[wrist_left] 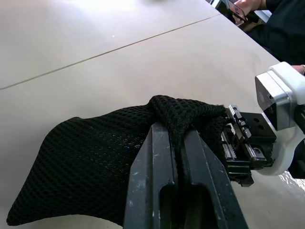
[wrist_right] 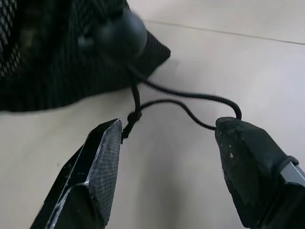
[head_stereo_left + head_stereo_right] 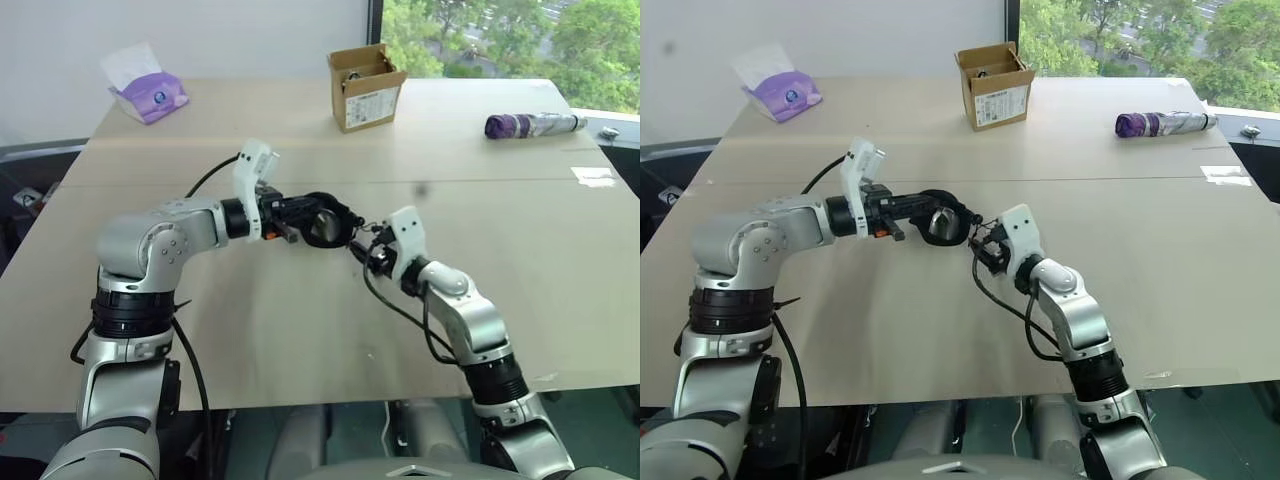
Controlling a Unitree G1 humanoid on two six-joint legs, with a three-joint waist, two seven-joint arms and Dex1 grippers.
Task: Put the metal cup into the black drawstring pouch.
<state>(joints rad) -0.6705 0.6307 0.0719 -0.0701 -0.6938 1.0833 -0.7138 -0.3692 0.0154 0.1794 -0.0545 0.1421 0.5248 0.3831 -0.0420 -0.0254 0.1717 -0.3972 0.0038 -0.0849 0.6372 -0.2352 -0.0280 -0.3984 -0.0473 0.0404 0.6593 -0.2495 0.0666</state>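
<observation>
My left gripper [image 1: 176, 143] has its fingers clamped on the bunched mouth of the black drawstring pouch [image 1: 95, 167], holding it above the worktop [image 3: 300, 330]. My right gripper [image 2: 167, 143] stands wide open, empty, beside the pouch's cord [image 2: 190, 102]. I cannot make out the metal cup.

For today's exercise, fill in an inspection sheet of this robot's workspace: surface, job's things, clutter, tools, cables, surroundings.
Surface: pale wooden table, seam running across.
Job's things: black drawstring pouch held off the table; metal cup glints inside its mouth.
Clutter: cardboard box, tissue pack, purple umbrella.
Tools: left tool shut on the pouch's edge; right tool open around the drawstring cord.
Cables: black leads on both arms.
Surroundings: white wall, window with trees.
</observation>
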